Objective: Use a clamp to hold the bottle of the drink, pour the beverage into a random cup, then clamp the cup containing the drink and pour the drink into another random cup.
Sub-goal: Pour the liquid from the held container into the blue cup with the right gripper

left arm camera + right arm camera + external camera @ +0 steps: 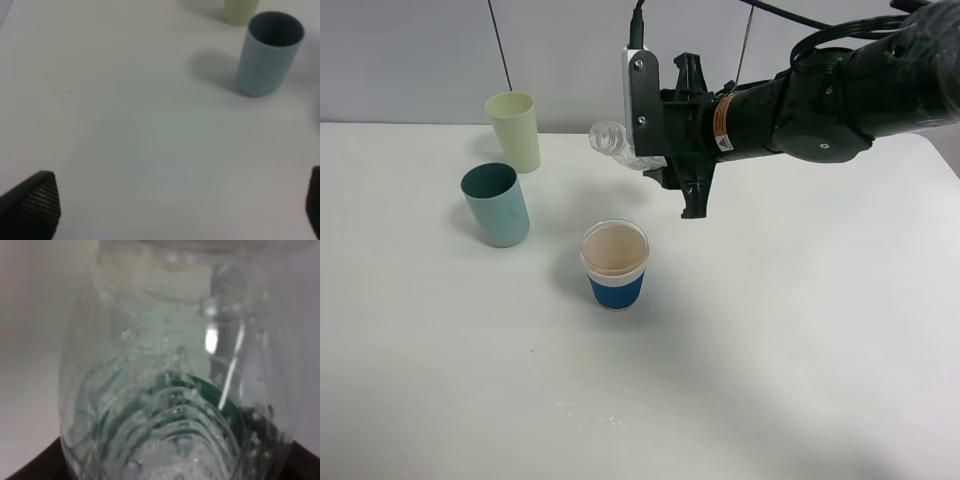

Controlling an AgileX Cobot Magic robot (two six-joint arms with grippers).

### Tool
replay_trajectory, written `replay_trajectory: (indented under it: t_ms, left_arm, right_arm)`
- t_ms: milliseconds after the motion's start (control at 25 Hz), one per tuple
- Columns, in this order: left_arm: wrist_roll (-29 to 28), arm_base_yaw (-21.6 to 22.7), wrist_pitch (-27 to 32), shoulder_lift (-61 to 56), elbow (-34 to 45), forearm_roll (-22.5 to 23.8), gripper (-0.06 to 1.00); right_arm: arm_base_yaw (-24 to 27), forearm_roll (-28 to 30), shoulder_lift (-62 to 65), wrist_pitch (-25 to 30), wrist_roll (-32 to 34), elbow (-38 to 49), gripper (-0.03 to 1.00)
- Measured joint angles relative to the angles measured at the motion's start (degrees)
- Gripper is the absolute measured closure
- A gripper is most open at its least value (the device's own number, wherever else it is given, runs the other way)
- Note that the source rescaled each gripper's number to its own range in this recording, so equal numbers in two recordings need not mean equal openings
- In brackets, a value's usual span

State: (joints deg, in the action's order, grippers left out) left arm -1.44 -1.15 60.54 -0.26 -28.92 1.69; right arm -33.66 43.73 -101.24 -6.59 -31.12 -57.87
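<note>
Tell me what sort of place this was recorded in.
Probably a robotics lab or test bench rather than a kitchen: a bare white table, a plain grey wall behind it, and a black robot arm holding a clear bottle above the table.

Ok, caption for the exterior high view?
Right gripper holds tilted clear plastic bottle above white table, near blue-banded paper cup.

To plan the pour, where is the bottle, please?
In the exterior high view, the bottle is held aloft in the right jaws, right of the yellow-green cup.

clear bottle (608, 138) tipped sideways in the air near upright blue-banded cup (616, 268).
</note>
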Motion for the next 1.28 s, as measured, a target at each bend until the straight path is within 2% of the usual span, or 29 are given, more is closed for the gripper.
replay_trajectory:
  t_ms: [920, 1280]
  left_arm:
    - [0.00, 0.00, 0.00, 0.00, 0.00, 0.00, -0.06]
    - [0.00, 0.00, 0.00, 0.00, 0.00, 0.00, -0.06]
  right_arm:
    - [0.00, 0.06, 0.00, 0.64, -20.49, 0.00, 0.95]
    - [0.00, 0.06, 0.00, 0.64, -25.53, 0.00, 0.95]
